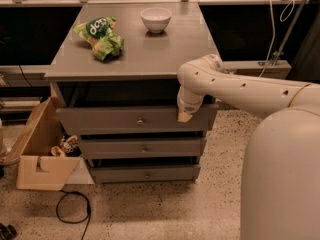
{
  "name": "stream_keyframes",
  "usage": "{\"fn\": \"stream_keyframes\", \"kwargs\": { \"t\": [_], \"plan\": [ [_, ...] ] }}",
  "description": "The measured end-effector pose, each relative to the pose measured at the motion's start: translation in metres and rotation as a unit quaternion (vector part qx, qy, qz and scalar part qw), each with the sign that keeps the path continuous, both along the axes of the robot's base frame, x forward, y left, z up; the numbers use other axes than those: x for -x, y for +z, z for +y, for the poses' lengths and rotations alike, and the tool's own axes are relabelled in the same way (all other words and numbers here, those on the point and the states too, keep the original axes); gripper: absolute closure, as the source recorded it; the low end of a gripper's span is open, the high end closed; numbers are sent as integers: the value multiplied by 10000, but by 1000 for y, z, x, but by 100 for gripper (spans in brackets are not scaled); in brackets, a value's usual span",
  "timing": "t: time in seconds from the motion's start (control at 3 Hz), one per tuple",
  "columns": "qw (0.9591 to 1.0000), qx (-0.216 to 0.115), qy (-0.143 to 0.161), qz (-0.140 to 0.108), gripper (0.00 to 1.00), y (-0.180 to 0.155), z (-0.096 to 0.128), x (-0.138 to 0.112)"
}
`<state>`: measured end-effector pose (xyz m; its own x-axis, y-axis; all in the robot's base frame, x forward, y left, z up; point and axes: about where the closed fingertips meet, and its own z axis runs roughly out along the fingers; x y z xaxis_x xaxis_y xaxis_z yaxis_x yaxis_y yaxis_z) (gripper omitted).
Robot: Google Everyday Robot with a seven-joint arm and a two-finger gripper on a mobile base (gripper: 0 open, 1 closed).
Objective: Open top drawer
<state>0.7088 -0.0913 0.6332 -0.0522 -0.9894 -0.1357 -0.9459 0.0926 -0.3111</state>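
Approach step: pincer point(185, 116) at top drawer point(100, 120) front, well right of knob point(140, 121), wide/narrow can't tell; nxt prob needs shift over to knob, grip, pull.

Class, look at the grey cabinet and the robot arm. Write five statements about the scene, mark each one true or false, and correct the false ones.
1. A white bowl stands on top of the cabinet. True.
2. The green bag lies on the floor. False: it lies on the cabinet top, left of the bowl.
3. The tool is at the right part of the top drawer front. True.
4. A cardboard box stands to the right of the cabinet. False: it stands on the floor to the cabinet's left.
5. The tool is on the top drawer's knob. False: the knob is at the centre, apart from the tool.
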Motion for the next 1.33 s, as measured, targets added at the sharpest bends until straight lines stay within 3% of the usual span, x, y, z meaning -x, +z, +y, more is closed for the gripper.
{"fn": "stream_keyframes", "kwargs": {
  "t": [0.67,1.0,1.33],
  "plan": [
    [10000,0,1,1,58,0,0,0],
    [9998,-87,142,111,27,-1,1,2],
    [9998,-87,142,111,4,0,1,2]
  ]
}}
